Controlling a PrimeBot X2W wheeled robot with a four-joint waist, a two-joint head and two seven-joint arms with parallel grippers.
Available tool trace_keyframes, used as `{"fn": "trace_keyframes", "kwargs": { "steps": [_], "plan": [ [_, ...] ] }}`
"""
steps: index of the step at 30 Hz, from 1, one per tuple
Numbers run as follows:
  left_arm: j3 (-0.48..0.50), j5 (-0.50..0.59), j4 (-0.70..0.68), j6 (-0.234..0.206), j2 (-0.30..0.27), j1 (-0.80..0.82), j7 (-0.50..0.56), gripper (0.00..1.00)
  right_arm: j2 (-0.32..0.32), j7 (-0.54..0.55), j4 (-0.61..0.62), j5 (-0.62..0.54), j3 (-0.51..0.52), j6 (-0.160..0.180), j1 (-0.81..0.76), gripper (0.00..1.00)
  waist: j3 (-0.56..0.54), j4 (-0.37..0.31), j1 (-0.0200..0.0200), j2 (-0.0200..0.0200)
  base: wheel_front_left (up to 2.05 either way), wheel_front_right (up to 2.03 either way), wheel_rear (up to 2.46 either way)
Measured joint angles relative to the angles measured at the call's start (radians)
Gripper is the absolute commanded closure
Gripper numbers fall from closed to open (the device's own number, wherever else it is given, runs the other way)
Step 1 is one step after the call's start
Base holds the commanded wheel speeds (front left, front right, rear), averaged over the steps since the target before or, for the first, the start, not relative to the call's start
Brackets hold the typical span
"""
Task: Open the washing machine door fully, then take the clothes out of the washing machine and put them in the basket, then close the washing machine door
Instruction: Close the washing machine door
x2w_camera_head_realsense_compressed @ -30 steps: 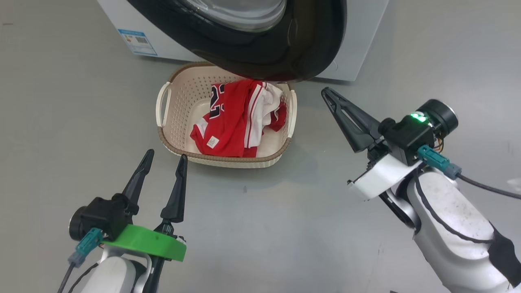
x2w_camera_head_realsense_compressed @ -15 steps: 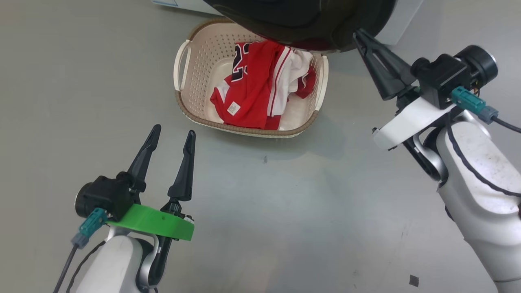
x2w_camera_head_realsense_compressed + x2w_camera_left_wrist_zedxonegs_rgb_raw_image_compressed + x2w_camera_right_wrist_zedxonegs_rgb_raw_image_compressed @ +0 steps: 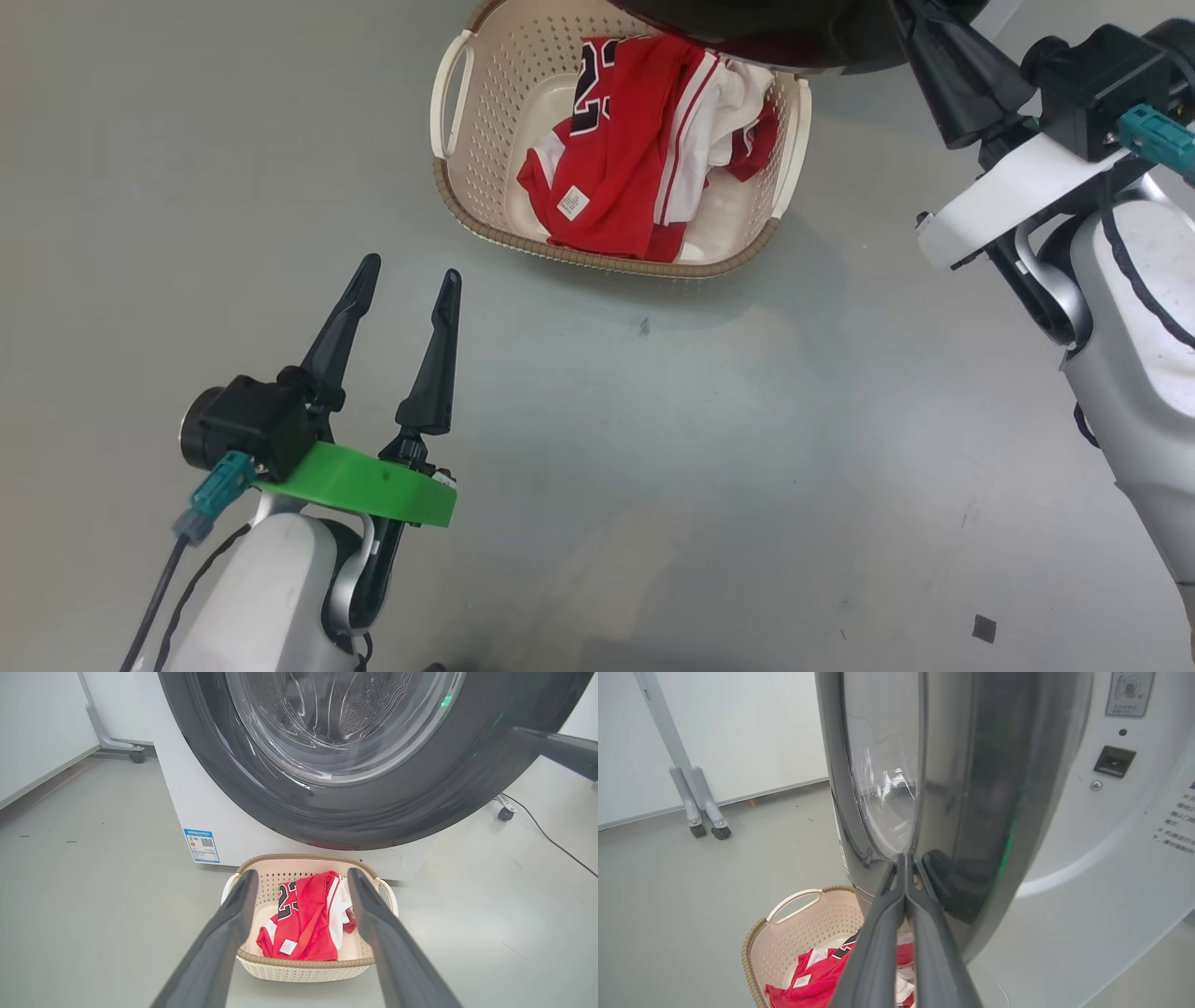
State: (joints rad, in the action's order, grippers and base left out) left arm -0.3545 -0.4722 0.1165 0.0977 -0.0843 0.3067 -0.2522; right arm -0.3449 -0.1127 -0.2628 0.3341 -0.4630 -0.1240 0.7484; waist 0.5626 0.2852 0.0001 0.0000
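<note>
Down at the left, the left gripper hovers over the grey floor, fingers spread and empty. Further right, the cream basket holds the red clothes, partly beneath the washing machine door. The right gripper, fingers pressed together, has its tips at that door's black rim.

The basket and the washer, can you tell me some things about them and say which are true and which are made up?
The red clothes lie in the basket. True.
The left end effector is shut. False: it is open, holding nothing.
The right end effector is shut, tips at the washing machine door. True.
The basket stands on a table. False: it stands on the floor before the washing machine.
</note>
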Motion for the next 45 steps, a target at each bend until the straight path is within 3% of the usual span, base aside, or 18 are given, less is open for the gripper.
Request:
{"fn": "trace_keyframes", "kwargs": {
  "steps": [30, 39, 45],
  "plan": [
    [-0.007, 0.002, 0.008, 0.016, 0.038, 0.093, 0.0, 0.0, -0.045, 0.028, -0.11, 0.017, 0.087, -0.007, 0.35, 1.0, 0.164, 0.034, 0.0, 0.0, 0.0, 0.0, 0.0],
    [-0.008, 0.002, 0.021, 0.022, 0.044, 0.107, 0.0, 0.0, -0.053, 0.019, -0.166, 0.012, 0.138, 0.045, 0.411, 1.0, 0.176, 0.044, 0.0, 0.0, 0.0, 0.0, 0.0],
    [-0.009, 0.001, 0.031, 0.022, 0.049, 0.109, 0.0, 0.0, -0.053, 0.002, -0.193, 0.006, 0.148, 0.056, 0.423, 1.0, 0.177, 0.055, 0.0, 0.0, 0.0, 0.0, 0.0]
  ]
}}
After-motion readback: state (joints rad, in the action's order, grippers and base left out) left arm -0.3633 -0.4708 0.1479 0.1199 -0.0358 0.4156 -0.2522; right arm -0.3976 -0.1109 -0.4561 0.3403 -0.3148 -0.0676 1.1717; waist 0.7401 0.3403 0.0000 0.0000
